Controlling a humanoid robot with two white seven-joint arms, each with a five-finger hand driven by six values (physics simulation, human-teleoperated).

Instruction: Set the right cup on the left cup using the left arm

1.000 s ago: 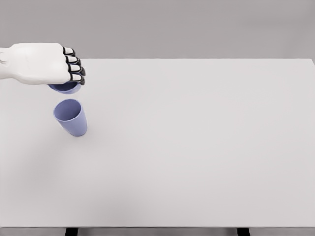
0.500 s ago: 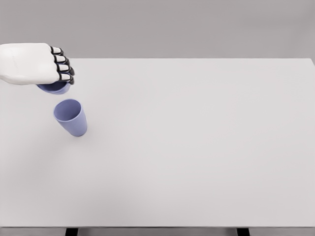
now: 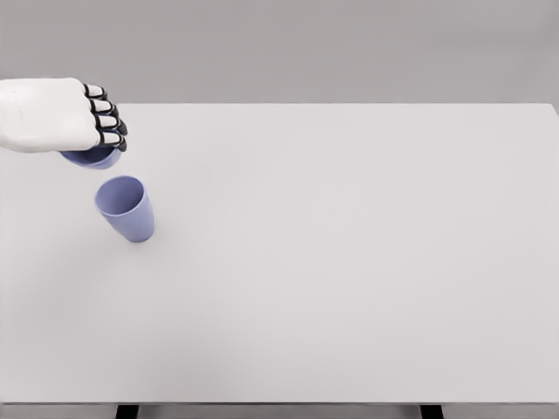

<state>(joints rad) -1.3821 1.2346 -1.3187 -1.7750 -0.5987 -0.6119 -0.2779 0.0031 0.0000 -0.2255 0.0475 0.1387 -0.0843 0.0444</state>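
Note:
A blue-violet cup point(image 3: 127, 209) stands on the white table point(image 3: 349, 253) at the left, its mouth open upward and nothing inside it that I can see. Behind it and slightly to its left, my left hand point(image 3: 83, 122) comes in from the left edge, fingers curled over a second blue cup point(image 3: 92, 158). Only that cup's lower rim shows beneath the palm. The held cup is apart from the standing one, with a gap of table between them. My right arm is out of sight.
The table's far edge runs just behind the hand, and its left edge lies beyond the picture border. Two dark table legs point(image 3: 127, 410) show under the front edge.
My left hand has carried the held cup leftward, away from above the standing cup. The standing cup has not moved.

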